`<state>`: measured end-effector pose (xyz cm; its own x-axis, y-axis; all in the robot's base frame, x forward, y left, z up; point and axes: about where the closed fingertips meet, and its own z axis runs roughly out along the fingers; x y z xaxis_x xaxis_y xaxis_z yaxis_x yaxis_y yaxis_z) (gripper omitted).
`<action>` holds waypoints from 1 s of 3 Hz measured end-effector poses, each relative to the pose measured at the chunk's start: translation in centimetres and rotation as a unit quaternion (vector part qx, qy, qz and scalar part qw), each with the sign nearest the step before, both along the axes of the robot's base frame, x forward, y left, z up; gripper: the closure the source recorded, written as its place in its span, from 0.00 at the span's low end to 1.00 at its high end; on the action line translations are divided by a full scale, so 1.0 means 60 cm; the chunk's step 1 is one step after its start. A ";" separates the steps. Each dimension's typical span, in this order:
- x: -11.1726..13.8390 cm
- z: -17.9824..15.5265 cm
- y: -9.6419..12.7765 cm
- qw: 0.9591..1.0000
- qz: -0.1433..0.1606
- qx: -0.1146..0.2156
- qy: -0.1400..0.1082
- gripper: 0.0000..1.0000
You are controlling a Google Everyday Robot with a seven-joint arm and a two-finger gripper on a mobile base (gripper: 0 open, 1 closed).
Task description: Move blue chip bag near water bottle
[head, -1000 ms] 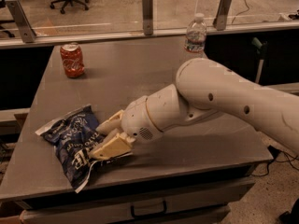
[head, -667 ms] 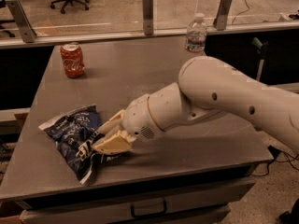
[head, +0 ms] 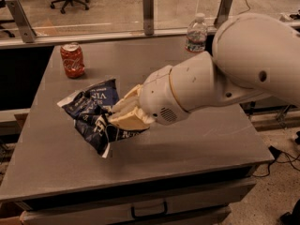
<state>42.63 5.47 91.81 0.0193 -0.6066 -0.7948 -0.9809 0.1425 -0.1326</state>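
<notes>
The blue chip bag (head: 91, 108) is a crinkled navy foil bag with white lettering, held a little above the grey table (head: 197, 144) at its left middle. My gripper (head: 123, 114) is shut on the bag's right side, its cream fingers (head: 129, 121) pinching the foil. The water bottle (head: 196, 33), clear with a white cap and a blue-and-white label, stands upright at the table's far edge, well to the right of and beyond the bag. My white arm partly hides the table between them.
A red soda can (head: 72, 59) stands upright at the table's far left. A glass barrier with metal posts (head: 148, 6) runs along the far edge. A drawer handle (head: 148, 210) shows under the front edge. Office chairs stand beyond the glass.
The gripper has lifted the chip bag and carried it up and to the right, toward the table's middle. The arm has swung closer to the camera. Can and bottle have not moved.
</notes>
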 end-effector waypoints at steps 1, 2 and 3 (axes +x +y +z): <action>0.000 0.000 0.000 1.000 0.000 0.000 0.000 1.00; 0.012 0.019 -0.044 1.000 -0.018 -0.013 -0.019 1.00; 0.028 0.050 -0.132 0.997 -0.051 -0.022 -0.047 1.00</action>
<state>44.33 -2.42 94.80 0.0289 -0.6427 -0.7656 -0.9443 0.2335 -0.2317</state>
